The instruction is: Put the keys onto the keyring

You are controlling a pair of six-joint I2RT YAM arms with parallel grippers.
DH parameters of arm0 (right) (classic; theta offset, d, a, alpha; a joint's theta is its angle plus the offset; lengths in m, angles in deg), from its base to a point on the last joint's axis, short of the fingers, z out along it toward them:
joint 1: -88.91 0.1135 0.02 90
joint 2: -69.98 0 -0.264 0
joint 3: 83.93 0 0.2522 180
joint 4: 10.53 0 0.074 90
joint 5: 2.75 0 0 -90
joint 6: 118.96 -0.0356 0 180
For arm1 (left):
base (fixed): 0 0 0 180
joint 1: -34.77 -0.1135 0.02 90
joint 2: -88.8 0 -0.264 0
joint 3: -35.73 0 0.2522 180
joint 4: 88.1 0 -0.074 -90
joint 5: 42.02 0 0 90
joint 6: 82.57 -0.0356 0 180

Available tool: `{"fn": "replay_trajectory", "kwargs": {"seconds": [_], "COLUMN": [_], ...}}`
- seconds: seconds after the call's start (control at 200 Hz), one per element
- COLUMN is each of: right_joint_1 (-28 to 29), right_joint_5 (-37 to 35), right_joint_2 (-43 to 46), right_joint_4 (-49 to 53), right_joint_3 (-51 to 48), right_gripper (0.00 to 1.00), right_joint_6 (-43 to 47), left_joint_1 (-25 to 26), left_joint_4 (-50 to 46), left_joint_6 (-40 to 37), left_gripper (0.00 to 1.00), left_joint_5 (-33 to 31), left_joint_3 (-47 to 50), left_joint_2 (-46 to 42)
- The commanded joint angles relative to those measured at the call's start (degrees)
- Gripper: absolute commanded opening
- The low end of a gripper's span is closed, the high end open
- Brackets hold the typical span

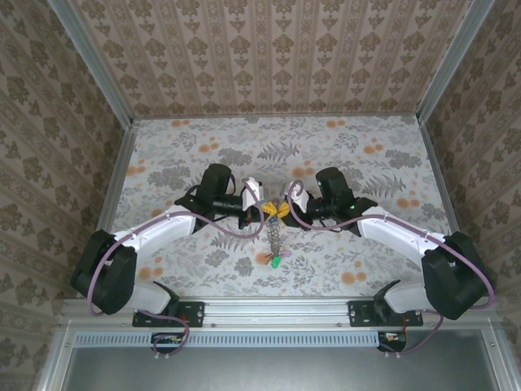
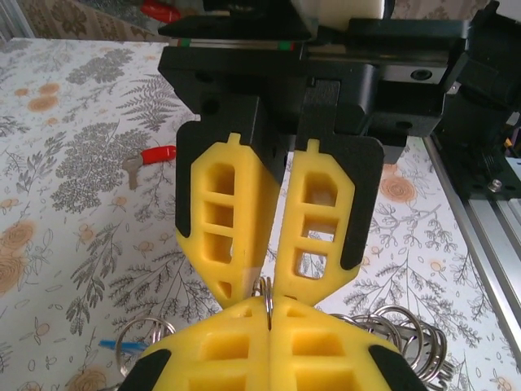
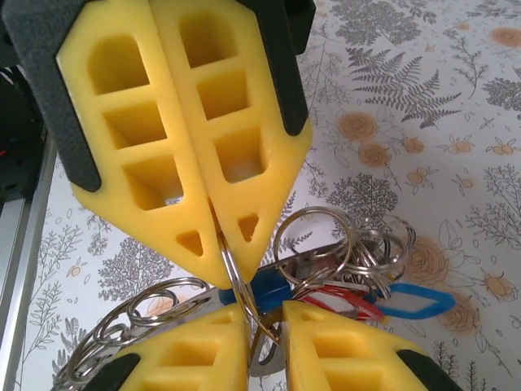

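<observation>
The keyring (image 1: 275,236) is a bunch of thin metal split rings with coloured tags. It hangs between both grippers down to the table. My left gripper (image 1: 265,210) (image 2: 269,314) is shut on one ring (image 2: 268,293), held edge-on between its yellow fingers. My right gripper (image 1: 283,209) (image 3: 269,322) meets it tip to tip, its jaws closed to a narrow gap. The same ring (image 3: 232,269) passes through that gap. The red-tagged key (image 2: 157,154) lies flat on the table beyond the grippers.
Loose rings (image 3: 326,236) with a red tag (image 3: 342,297) and a blue tag (image 3: 415,301) trail beside the right gripper. A green tag (image 1: 277,262) rests on the floral table (image 1: 366,171). The aluminium rail (image 2: 488,236) marks the near edge, and patterned walls close in the other sides.
</observation>
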Motion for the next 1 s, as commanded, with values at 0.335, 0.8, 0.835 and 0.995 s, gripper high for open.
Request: {"fn": "replay_trajectory", "kwargs": {"seconds": [0.335, 0.8, 0.835, 0.995], "right_joint_1": [-0.6, -0.4, -0.4, -0.4], "right_joint_5": [-4.6, -0.1, 0.2, 0.6], "right_joint_2": [6.0, 4.9, 4.4, 2.6], "right_joint_4": [4.1, 4.4, 3.8, 2.6], "right_joint_3": [-0.7, 3.6, 3.7, 4.4], "right_gripper": [0.27, 0.26, 0.25, 0.23], "right_joint_6": [1.7, 3.6, 3.4, 3.4], "left_joint_1": [-0.5, -0.4, -0.4, -0.4], "left_joint_4": [4.1, 2.6, 2.5, 2.2], "left_joint_6": [0.3, -0.1, -0.1, 0.0], "left_gripper": [0.0, 0.0, 0.0, 0.0], "left_joint_5": [2.1, 2.7, 2.8, 3.1], "left_joint_3": [0.3, -0.6, -0.7, -0.8], "left_joint_2": [-2.4, -2.2, -2.3, -2.4]}}
